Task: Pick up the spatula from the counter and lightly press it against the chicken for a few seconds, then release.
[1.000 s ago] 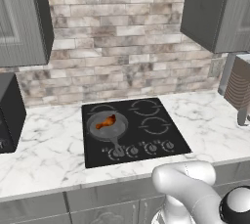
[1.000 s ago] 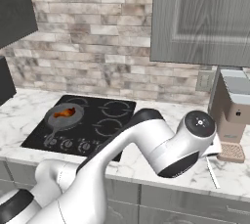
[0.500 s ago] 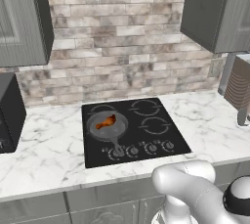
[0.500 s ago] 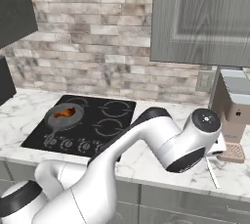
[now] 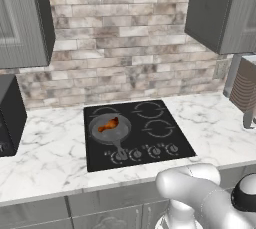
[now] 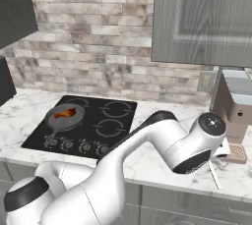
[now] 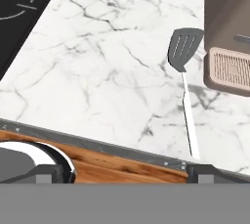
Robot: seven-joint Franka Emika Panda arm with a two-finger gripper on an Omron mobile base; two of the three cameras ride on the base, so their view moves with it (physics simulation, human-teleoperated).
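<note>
Gripper: your gripper [image 7: 125, 173] is hovering over the front edge of the counter [image 7: 97, 71]. Its two dark fingertips [image 7: 46, 171] are standing far apart with nothing between them.
Spatula: the spatula [image 7: 186, 91] is lying flat on the white marble, ahead of the gripper and toward the right side of the hand view. Its dark slotted head is pointing away from you and its pale handle is reaching back toward the counter edge.
Coffee machine: the coffee machine [image 7: 229, 32] is sitting just beside the spatula's head (you cannot tell whether they are touching).
Cooktop: the black cooktop [image 5: 137, 133] is lying well apart from the spatula, across bare marble.
Chicken: the orange-brown chicken [image 5: 108, 124] is resting in a grey pan [image 5: 120, 135] on the cooktop's left side.
</note>
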